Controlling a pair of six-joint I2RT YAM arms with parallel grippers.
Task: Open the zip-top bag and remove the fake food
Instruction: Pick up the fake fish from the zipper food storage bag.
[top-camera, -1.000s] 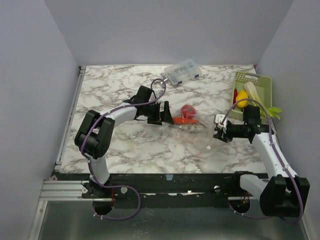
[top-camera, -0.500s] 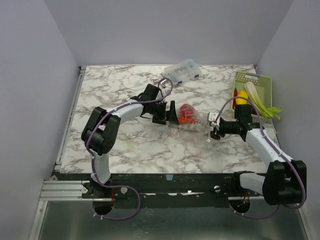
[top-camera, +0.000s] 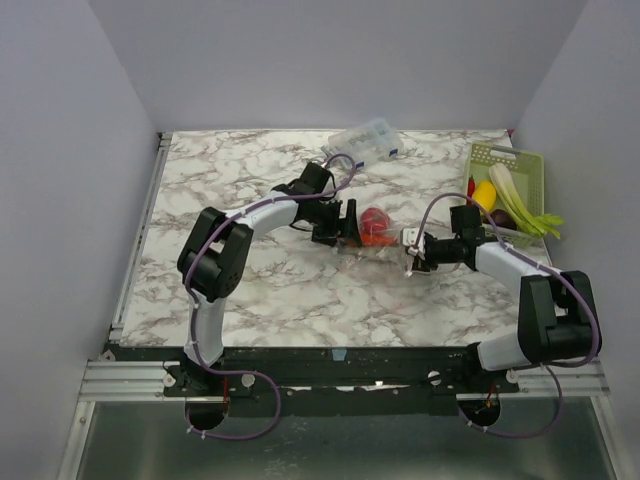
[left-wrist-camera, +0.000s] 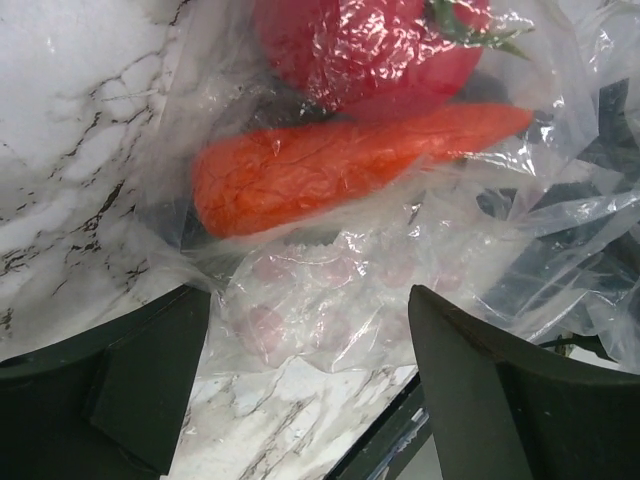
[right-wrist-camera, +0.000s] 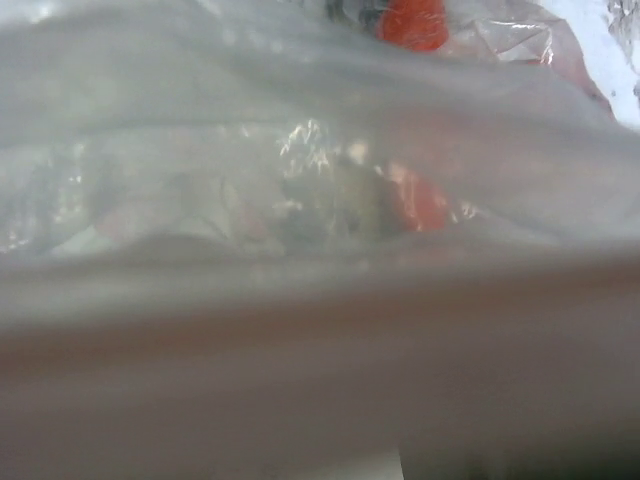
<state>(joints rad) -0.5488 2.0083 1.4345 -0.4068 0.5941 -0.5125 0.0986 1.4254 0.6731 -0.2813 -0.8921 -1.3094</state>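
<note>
Marble table (top-camera: 255, 295): zip-top bag (top-camera: 396, 252), clear box (top-camera: 365, 140), green basket (top-camera: 532, 166).

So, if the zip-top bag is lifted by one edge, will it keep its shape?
Probably not: the zip-top bag looks thin and crinkled, so it should sag. The carrot and red piece inside would likely slide toward the low end.

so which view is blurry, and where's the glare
Right wrist view: nearly all blur, the zip-top bag sits too close to the lens, only a red smear shows. Left wrist view: sharp, with white glare specks on the crinkled plastic over the carrot. Top external view: even light, soft shadows on the table.
</note>
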